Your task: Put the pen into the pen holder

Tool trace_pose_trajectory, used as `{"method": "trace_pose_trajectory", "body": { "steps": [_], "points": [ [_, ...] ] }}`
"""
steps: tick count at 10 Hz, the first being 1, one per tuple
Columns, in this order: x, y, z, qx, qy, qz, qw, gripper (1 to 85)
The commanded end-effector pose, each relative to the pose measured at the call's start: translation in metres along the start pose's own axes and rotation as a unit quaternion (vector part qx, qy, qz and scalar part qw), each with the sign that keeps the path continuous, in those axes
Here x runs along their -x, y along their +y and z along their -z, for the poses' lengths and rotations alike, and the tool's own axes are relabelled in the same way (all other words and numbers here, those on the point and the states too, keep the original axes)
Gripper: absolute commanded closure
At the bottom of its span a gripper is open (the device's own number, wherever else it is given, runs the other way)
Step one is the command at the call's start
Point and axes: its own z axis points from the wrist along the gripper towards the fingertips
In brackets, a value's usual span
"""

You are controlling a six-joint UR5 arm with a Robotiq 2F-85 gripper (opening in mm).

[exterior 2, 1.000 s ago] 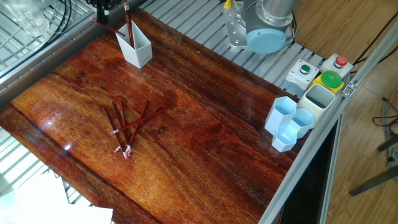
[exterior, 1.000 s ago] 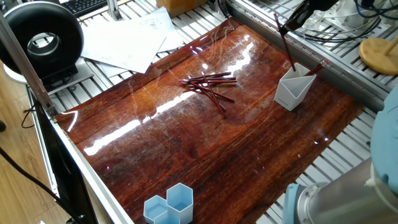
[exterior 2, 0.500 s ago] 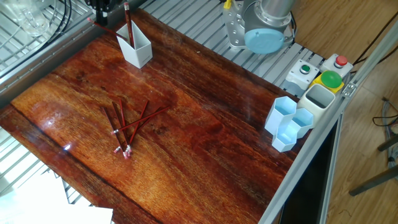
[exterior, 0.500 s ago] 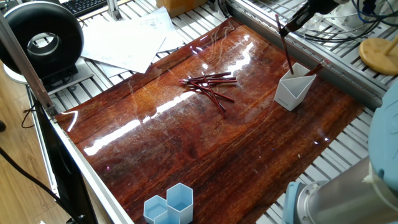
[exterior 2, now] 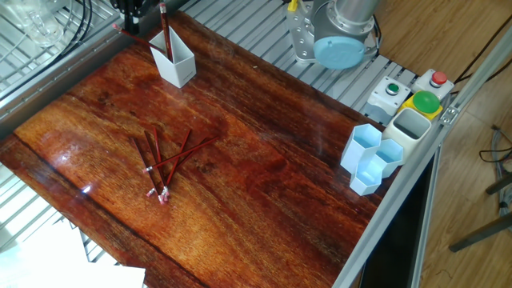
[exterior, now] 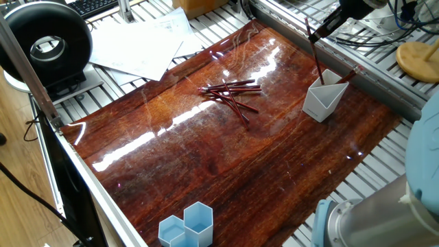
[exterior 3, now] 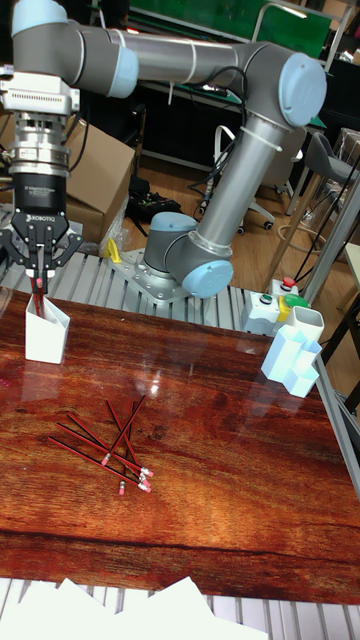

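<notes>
The white pen holder [exterior: 322, 100] [exterior 2: 174, 66] [exterior 3: 45, 335] stands at the far edge of the wooden table. A red pen [exterior: 315, 53] [exterior 2: 166, 34] [exterior 3: 38, 292] stands upright in it, and a second pen [exterior: 347, 75] leans over its rim. My gripper [exterior: 317, 31] [exterior 3: 40, 262] hangs just above the holder, closed on the upright pen's top end. In the other fixed view only the gripper's lower edge [exterior 2: 132, 8] shows at the top of the frame. Several more red pens [exterior: 233, 93] [exterior 2: 160, 164] [exterior 3: 105, 445] lie in a loose pile mid-table.
Light blue hexagonal cups [exterior: 186, 226] [exterior 2: 370, 160] [exterior 3: 292, 365] stand at the table edge near the button box [exterior 2: 412, 100]. Papers [exterior: 140, 44] and a black round device [exterior: 44, 44] lie off the table. The arm's base [exterior 2: 340, 36] stands beside the table.
My gripper has moved slightly down toward the holder. The upright pen has moved down with it.
</notes>
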Motion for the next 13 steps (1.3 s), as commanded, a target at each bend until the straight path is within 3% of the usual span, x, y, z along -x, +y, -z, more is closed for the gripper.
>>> {"method": "trace_pose_trajectory", "body": {
  "steps": [1,4,6,8,11,12,13],
  "points": [
    [-0.004,-0.002,-0.001,-0.007,0.001,-0.021,0.9998,79.0],
    [-0.019,0.007,0.0,0.009,0.031,-0.01,0.9994,50.7],
    [-0.022,0.006,0.001,0.009,0.036,-0.008,0.9993,49.7],
    [-0.026,0.0,0.008,0.003,0.056,-0.003,0.9984,50.0],
    [-0.025,0.002,0.011,0.006,0.06,0.0,0.9982,50.0],
    [-0.027,0.007,0.013,0.009,0.071,0.001,0.9974,50.0],
    [-0.032,0.015,0.015,0.008,0.098,-0.003,0.9951,50.0]
  ]
}}
